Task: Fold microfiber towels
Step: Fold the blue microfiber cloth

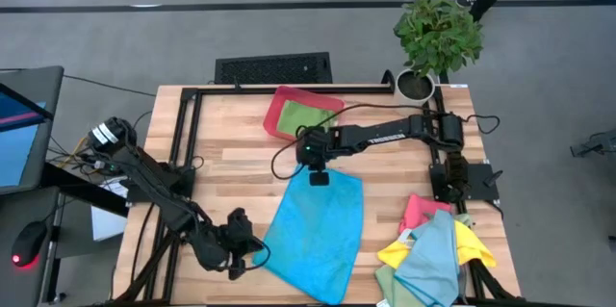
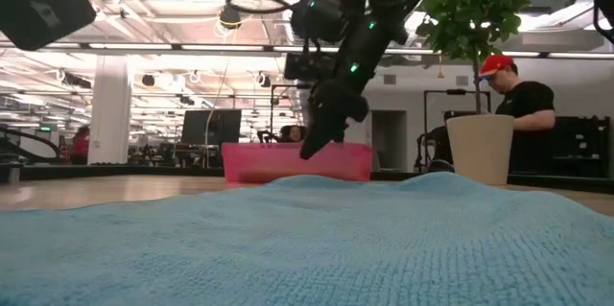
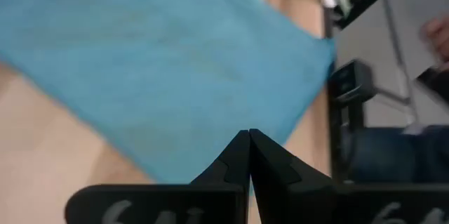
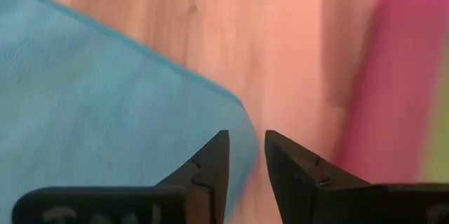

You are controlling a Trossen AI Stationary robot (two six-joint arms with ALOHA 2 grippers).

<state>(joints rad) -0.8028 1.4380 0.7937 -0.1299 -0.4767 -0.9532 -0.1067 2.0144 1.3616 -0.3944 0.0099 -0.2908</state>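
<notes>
A light blue microfiber towel (image 1: 318, 230) lies spread flat on the wooden table and fills the foreground of the low view (image 2: 307, 239). My right gripper (image 1: 318, 176) points down just above the towel's far corner (image 4: 231, 104), clear of it in the low view (image 2: 309, 151), its fingers slightly apart (image 4: 245, 147). My left gripper (image 1: 248, 249) is raised above the towel's left near edge, its fingers shut (image 3: 249, 140), with the towel (image 3: 161, 62) just beyond their tips. My left gripper's shut fingertips (image 3: 238, 150) stand at the blue towel's left near edge (image 3: 175, 175), coming in high from the table's left. They do not touch the cloth.
A red tray (image 1: 279, 105) holding a green towel (image 1: 306, 119) stands just beyond my right gripper. A pile of pink, yellow, blue and green towels (image 1: 433, 249) lies at the near right. A potted plant (image 1: 438, 38) stands at the far right corner. A person (image 2: 513, 105) sits behind the table.
</notes>
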